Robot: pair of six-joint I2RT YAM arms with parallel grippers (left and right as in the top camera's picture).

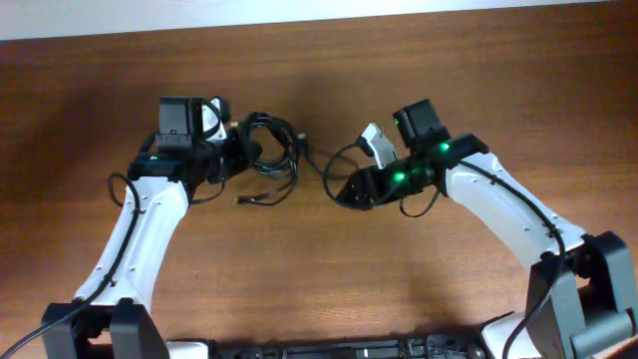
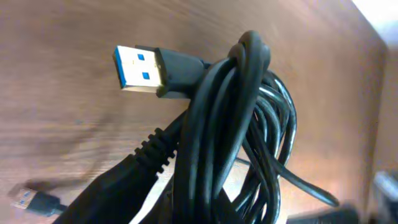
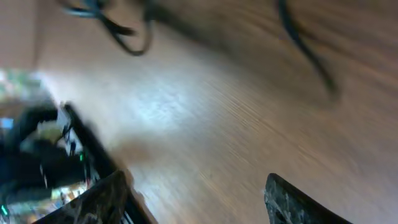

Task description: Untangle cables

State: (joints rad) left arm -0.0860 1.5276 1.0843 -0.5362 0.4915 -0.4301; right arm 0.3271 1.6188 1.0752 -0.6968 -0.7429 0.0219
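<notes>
The cables are a knotted bundle [image 1: 274, 150] of thin black cords at the back middle of the table. My left gripper [image 1: 242, 157] is at the bundle's left side and shut on it. In the left wrist view the bundle [image 2: 230, 143] fills the frame and hides my fingers. A silvery USB plug with a blue insert [image 2: 140, 68] sticks out to the left. One cord [image 1: 321, 175] trails right from the bundle toward my right gripper [image 1: 344, 191]. My right gripper [image 3: 196, 202] is open and empty, well above bare wood. Blurred cords [image 3: 124, 34] lie beyond it.
A loose plug end [image 1: 245, 199] lies on the brown wooden table [image 1: 319, 279] in front of the bundle; it also shows in the left wrist view [image 2: 28, 199]. A pale wall edge [image 1: 319, 15] runs along the table's back.
</notes>
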